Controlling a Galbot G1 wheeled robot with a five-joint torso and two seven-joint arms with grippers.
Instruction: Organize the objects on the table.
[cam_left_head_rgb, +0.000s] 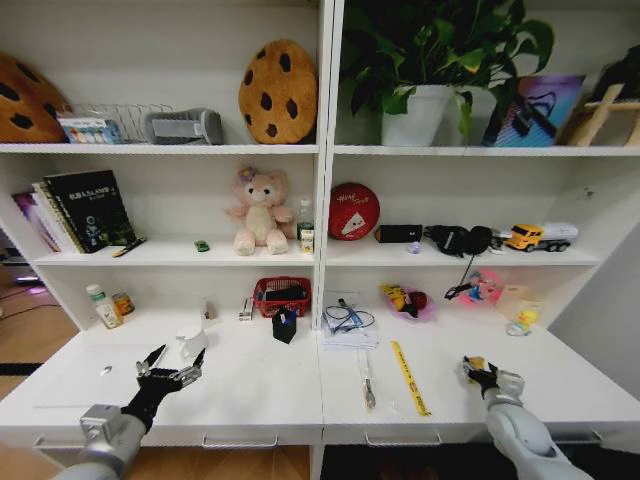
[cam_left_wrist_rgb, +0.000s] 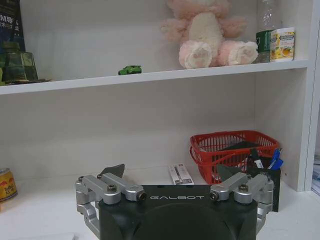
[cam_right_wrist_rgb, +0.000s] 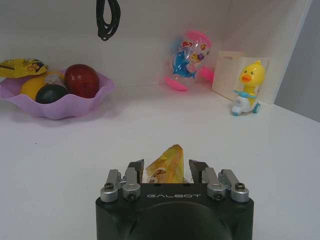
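Yellow packet (cam_right_wrist_rgb: 167, 165) half hidden between right claw (cam_right_wrist_rgb: 166, 170) fingers, cookie cushion (cam_left_head_rgb: 25, 100) cut off at edge

Grey arms end in black "GALBOT"-marked wrists with silver, screw-jointed linkages and dark fingertips (cam_left_wrist_rgb: 116, 171).

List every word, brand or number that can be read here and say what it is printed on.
"GALBOT": on the body of the left hand.
"GALBOT": on the body of the right hand, which is shut on a yellow packet.
Too small or blurred to read: the black book cover, the red ball, the yellow ruler, the small box beside the bear.
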